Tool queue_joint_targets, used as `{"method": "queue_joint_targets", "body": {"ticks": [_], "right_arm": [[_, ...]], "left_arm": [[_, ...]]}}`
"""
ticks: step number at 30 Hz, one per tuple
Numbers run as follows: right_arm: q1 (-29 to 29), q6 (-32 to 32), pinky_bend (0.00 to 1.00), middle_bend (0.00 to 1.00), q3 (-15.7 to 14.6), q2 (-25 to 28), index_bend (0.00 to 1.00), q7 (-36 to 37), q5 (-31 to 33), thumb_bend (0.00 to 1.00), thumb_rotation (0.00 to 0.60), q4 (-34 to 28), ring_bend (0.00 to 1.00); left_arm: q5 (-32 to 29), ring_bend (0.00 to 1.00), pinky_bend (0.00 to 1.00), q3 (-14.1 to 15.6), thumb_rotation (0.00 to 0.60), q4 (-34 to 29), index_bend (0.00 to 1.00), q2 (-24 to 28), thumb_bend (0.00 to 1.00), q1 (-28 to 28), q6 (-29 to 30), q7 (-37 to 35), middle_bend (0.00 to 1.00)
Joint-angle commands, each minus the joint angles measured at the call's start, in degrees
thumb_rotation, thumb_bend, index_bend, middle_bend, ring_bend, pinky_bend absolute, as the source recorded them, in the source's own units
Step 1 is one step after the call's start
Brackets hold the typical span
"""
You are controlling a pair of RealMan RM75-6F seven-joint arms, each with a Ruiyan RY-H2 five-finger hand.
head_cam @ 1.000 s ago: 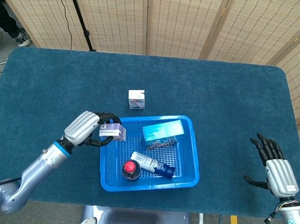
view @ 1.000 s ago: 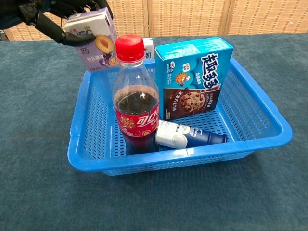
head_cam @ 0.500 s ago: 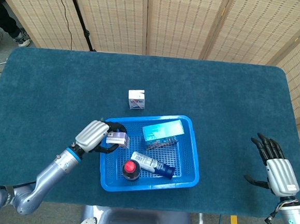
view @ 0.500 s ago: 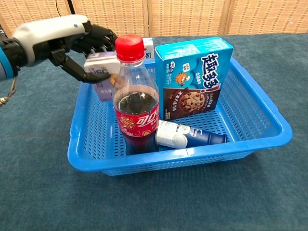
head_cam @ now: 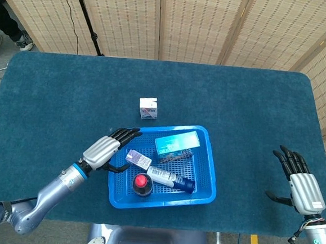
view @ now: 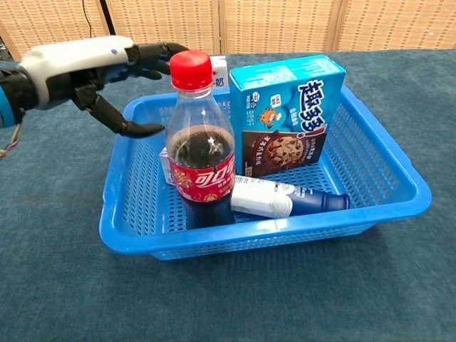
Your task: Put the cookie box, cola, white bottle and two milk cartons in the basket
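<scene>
The blue basket (head_cam: pixel 209 182) (view: pixel 399 167) holds a cola bottle (head_cam: pixel 141 184) (view: pixel 200 142) standing upright, a blue cookie box (head_cam: pixel 176 143) (view: pixel 288 114) on its edge, a white bottle with a blue end (head_cam: pixel 170 178) (view: pixel 285 201) lying flat, and a purple milk carton (head_cam: pixel 138 159) (view: pixel 164 162) lying down behind the cola. A second white milk carton (head_cam: pixel 148 108) (view: pixel 220 68) stands on the table behind the basket. My left hand (head_cam: pixel 107 149) (view: pixel 92 68) hovers open over the basket's left rim, holding nothing. Far right, my right hand (head_cam: pixel 300 186) is open and holds nothing.
The dark blue tablecloth (head_cam: pixel 237 105) covers the whole table. Wicker screens (head_cam: pixel 188 22) stand behind the far edge. The basket sits close to the table's near edge.
My left hand has let go of the purple milk carton, which now lies in the basket. The fingers have spread apart. The white bottle shifted slightly right.
</scene>
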Motion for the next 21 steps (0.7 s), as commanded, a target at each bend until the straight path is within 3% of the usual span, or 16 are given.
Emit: {"method": "queue_joint_targets", "body": {"ticks": [1,4,6,12,16,21], "right_arm": [[0.0,0.0,0.04,0.0,0.0,0.0,0.07,-0.1,0.0,0.0,0.6,0.0,0.0],[0.1,-0.3,0.04,0.0,0.0,0.0,0.07,-0.1,0.1,0.0,0.6,0.0,0.0],[0.2,-0.5,0.04,0.0,0.1,-0.1,0.07,-0.1,0.3,0.0,0.6,0.1,0.0],[0.4,-1.0,0.04,0.0,0.3,-0.2,0.07,-0.2,0.9,0.0,0.6,0.3,0.0],[0.4,-1.3,0.04,0.0,0.4,-0.1,0.06,-0.2,1.4,0.0,0.6,0.4,0.0],[0.4,-1.5,0.04,0.0,0.9,0.1,0.06,0.2,2.4,0.0,0.6,0.6,0.0]], "left_arm": [[1.8,0.0,0.02,-1.9,0.6,0.8,0.0,0.1,0.31,1.2,4.5,-3.2,0.0],[0.8,0.0,0.02,-4.2,0.6,2.4,0.0,-0.5,0.31,1.0,6.2,-3.8,0.0],[-2.9,0.0,0.01,-7.0,0.6,3.8,0.0,-0.4,0.3,-0.8,4.8,-1.3,0.0],[-13.9,0.0,0.0,-11.7,0.6,7.8,0.0,-1.2,0.3,-6.3,-0.2,7.7,0.0],[-21.8,0.0,0.0,-13.0,0.6,12.1,0.0,-2.8,0.3,-11.8,-4.4,16.1,0.0],[-32.8,0.0,0.0,-12.4,0.6,18.2,0.0,-6.7,0.3,-18.0,-7.2,26.1,0.0]]}}
